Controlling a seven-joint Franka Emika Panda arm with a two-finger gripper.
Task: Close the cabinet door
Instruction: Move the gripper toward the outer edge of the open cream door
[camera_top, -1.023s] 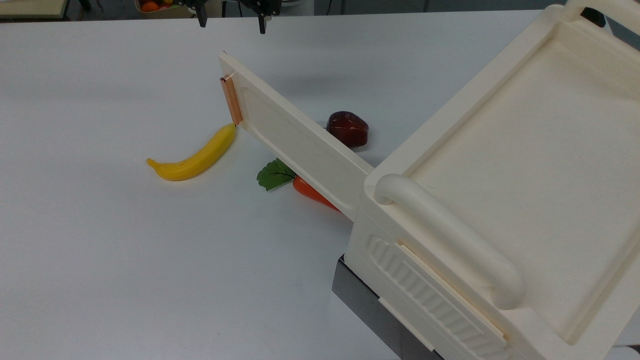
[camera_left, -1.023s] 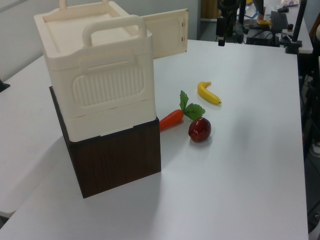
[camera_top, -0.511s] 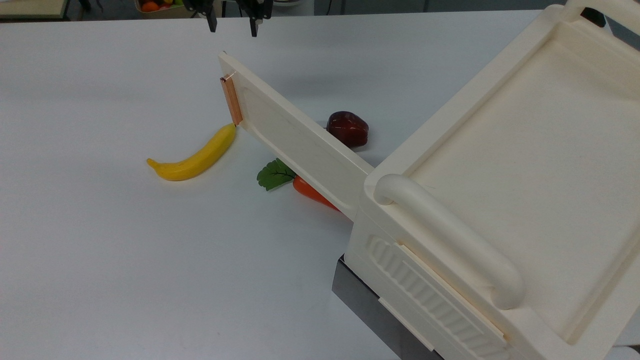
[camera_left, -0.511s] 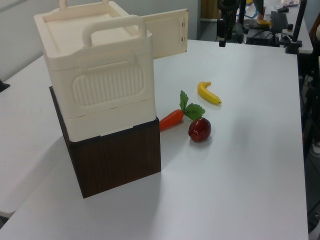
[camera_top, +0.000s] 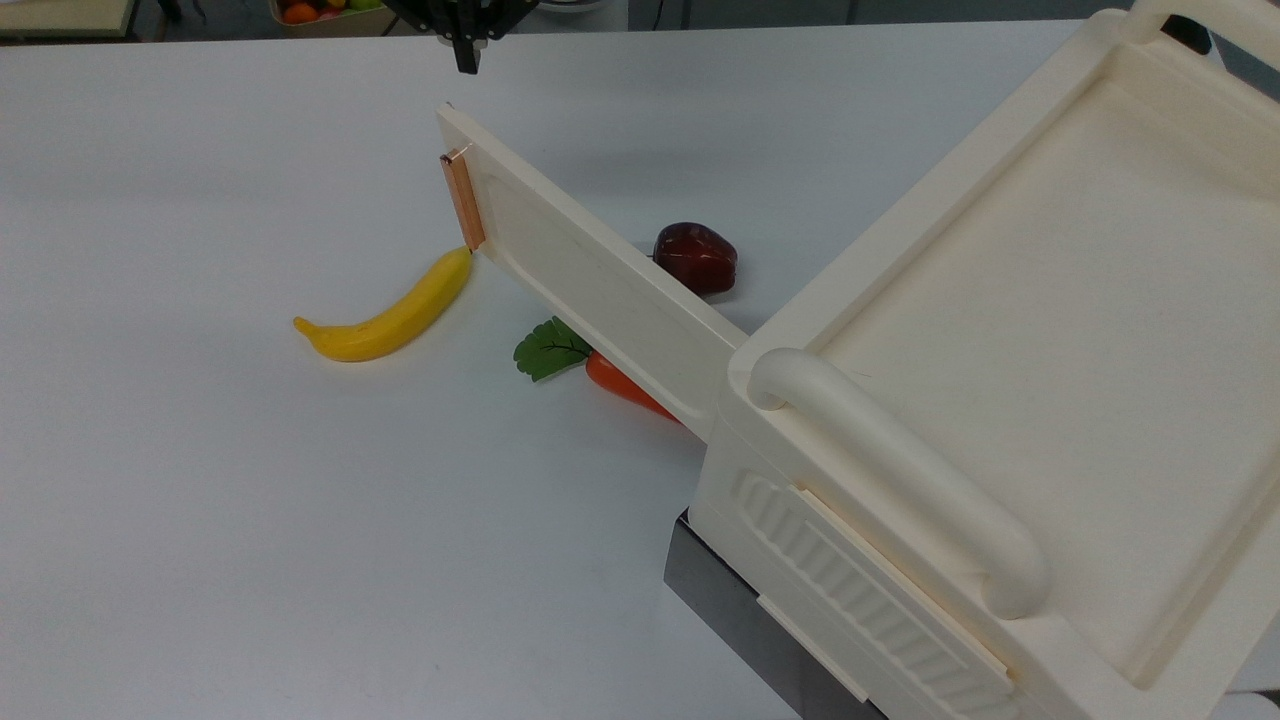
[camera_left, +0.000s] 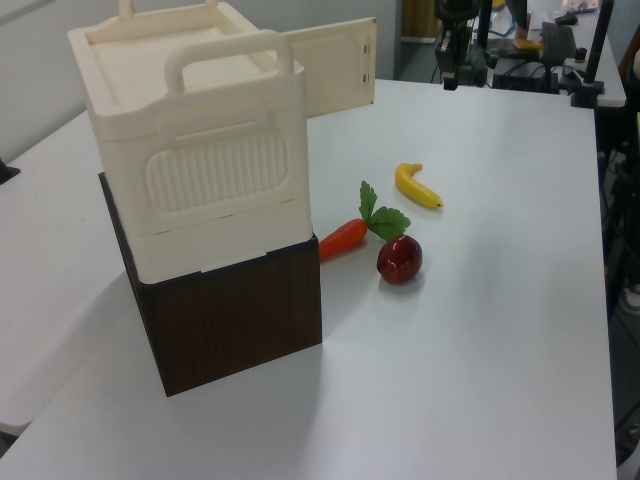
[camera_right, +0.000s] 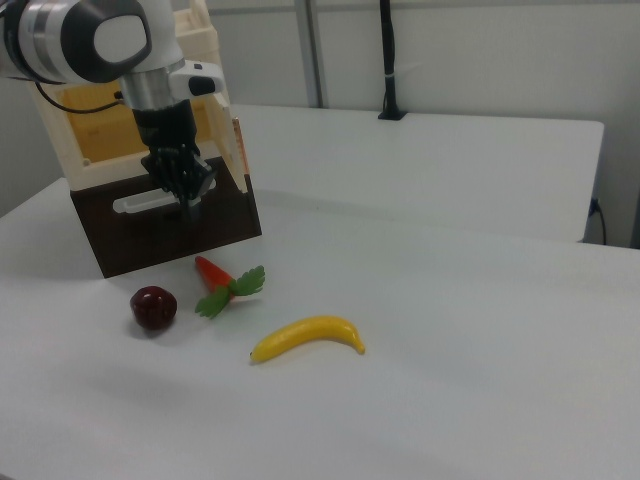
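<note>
1. Up over the table (camera_top: 200, 500), the gripper (camera_top: 466, 62) has its fingers pressed together with nothing between them, tips pointing down.
2. It hangs just past the free end of the cabinet door (camera_top: 590, 280), not touching it.
3. That door stands wide open, its long axis running from its hinge on the cabinet (camera_top: 1000, 330) out toward the top view's upper left, with the copper strip (camera_top: 463, 200) at the far end.
4. Its recessed inner face looks toward the top view's upper right.
5. On the table lie a banana (camera_top: 390, 315), a carrot (camera_top: 620, 385) partly under the door, and a dark red apple (camera_top: 697, 257) on the door's other side.
</note>
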